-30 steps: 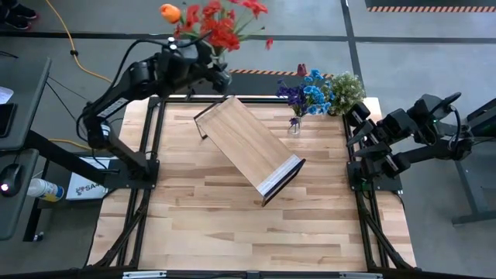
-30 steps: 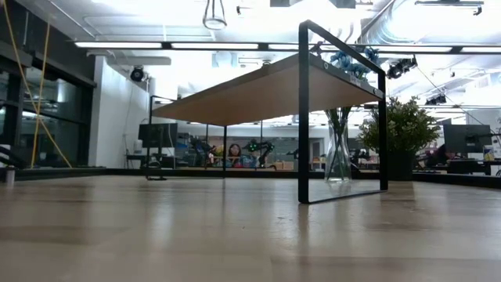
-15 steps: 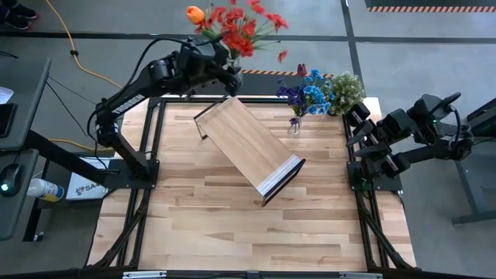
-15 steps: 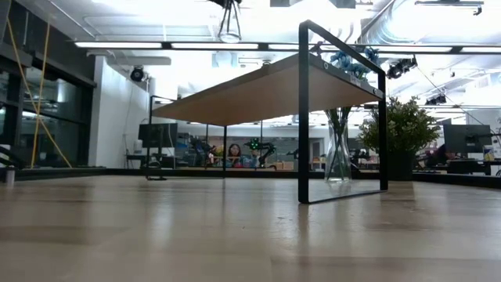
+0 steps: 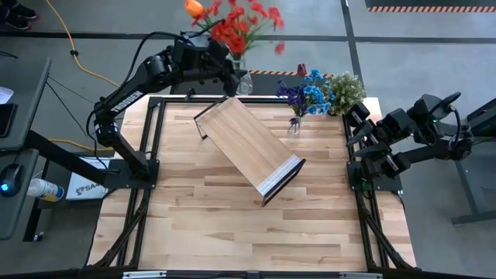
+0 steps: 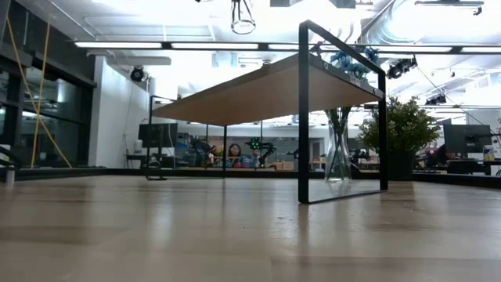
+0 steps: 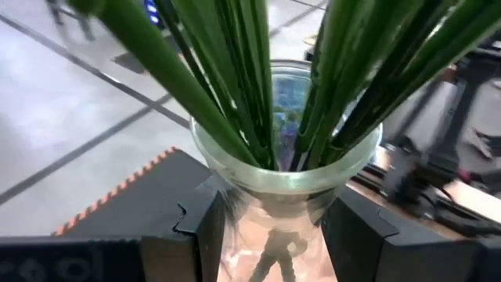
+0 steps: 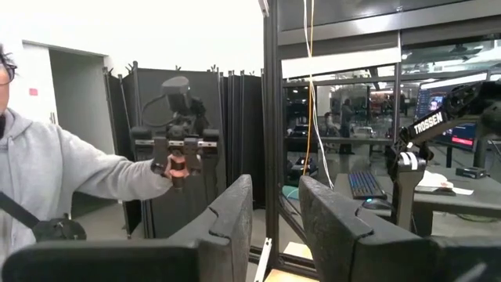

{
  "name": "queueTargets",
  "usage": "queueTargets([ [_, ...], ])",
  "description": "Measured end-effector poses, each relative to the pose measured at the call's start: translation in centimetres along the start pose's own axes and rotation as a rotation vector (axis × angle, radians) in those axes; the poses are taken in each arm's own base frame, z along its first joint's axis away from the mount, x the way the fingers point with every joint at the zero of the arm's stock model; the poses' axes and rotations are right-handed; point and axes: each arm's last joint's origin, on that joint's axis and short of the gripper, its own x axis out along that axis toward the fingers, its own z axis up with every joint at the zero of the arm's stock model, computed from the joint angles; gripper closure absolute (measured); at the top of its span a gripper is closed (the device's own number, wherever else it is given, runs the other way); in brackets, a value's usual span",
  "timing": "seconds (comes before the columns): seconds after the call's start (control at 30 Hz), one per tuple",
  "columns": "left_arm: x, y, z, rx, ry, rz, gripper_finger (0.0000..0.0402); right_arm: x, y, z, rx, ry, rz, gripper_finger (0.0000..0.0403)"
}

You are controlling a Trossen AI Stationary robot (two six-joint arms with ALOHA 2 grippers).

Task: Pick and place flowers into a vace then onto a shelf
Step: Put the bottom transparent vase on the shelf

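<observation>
Here the left hand [image 5: 239, 80] sits at the upper centre of the high view, beyond the far edge of the tabletop [image 5: 201, 209], its fingers [image 7: 205, 227] pinching a clear glass vase [image 7: 286, 176] from both sides. The red and orange flowers [image 5: 232, 23] stand in that vase, their green stalks crowding its mouth in the left wrist view. The shelf [image 5: 249, 147] lies diagonally across the middle of the tabletop, white-edged end toward the lower right. A second vase of blue and purple flowers [image 5: 304, 94] stands just beside a bushy potted plant [image 5: 346, 89] at the upper right. The right hand [image 8: 274, 211] waits off the tabletop's right edge, its fingers a narrow gap apart, holding nothing. The word "TROSSEN" [image 8: 427, 124] reads on an arm in the right wrist view, where a person in a grey hoodie [image 8: 55, 184] grips a handle.
</observation>
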Motion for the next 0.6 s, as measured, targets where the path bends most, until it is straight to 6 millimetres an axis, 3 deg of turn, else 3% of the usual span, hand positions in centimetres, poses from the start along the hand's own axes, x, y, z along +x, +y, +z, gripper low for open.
queueTargets([
  [0.37,-0.1,-0.6,-0.5,0.014,0.055,-0.085,0.0196,0.0,0.0,0.0,-0.001,0.0,0.0,0.0304],
  [0.6,1.0,-1.9,-3.6,0.038,0.131,-0.087,0.0196,0.0,0.0,0.0,-0.001,-0.001,0.0,0.0304],
])
